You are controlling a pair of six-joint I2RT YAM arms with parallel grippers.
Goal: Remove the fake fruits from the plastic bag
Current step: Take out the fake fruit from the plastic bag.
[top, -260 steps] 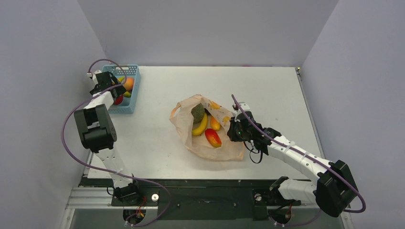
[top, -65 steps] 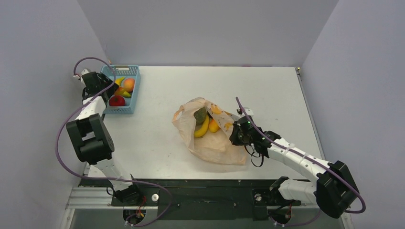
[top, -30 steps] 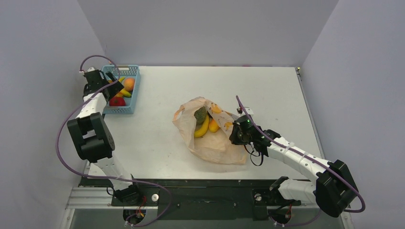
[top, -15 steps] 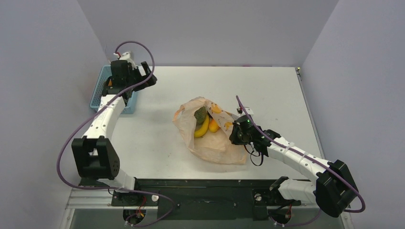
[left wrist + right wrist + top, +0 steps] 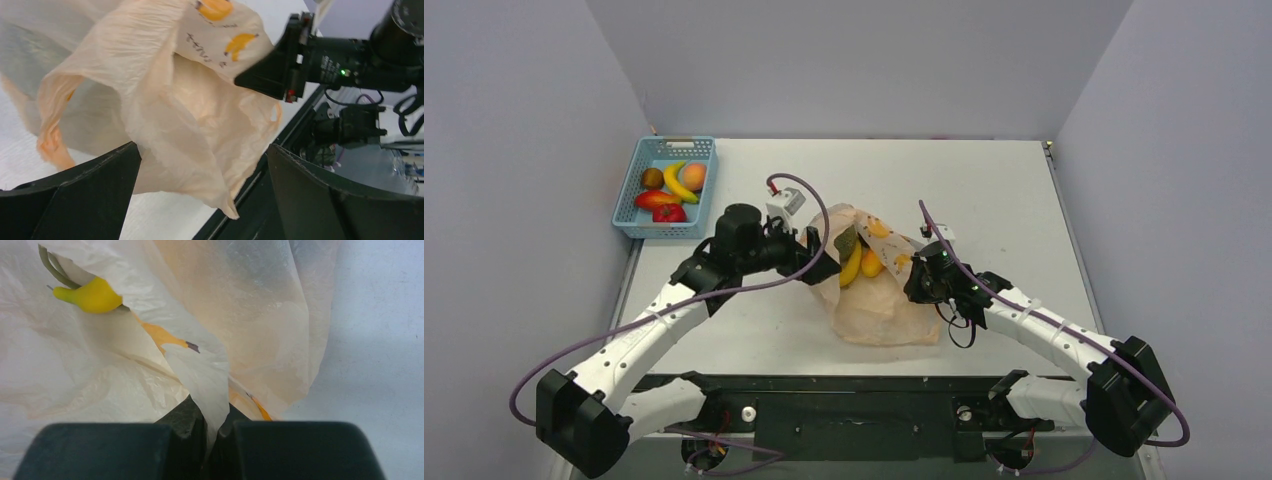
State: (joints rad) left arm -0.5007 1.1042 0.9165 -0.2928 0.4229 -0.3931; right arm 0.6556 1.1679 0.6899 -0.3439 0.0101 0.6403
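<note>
The peach plastic bag (image 5: 879, 305) lies in the middle of the table with its mouth facing up and toward the table's near edge. A yellow banana (image 5: 852, 266), an orange fruit (image 5: 871, 264) and a dark green fruit (image 5: 844, 241) show in the mouth. My right gripper (image 5: 916, 281) is shut on the bag's right edge (image 5: 210, 385) and holds it up. A yellow fruit tip (image 5: 92, 296) shows through the mouth in the right wrist view. My left gripper (image 5: 822, 262) is open at the bag's left side, its jaws wide on either side of the bag's plastic (image 5: 195, 130).
A blue mesh basket (image 5: 636, 212) at the far left holds a banana (image 5: 683, 182), a peach (image 5: 694, 177), a red fruit (image 5: 669, 213), a red-orange fruit (image 5: 649, 198) and a brown one (image 5: 651, 177). The table's near edge (image 5: 864, 374) runs just below the bag.
My left arm has swung from the basket across the table to the bag's left side. The right gripper has kept its hold on the bag's edge.
</note>
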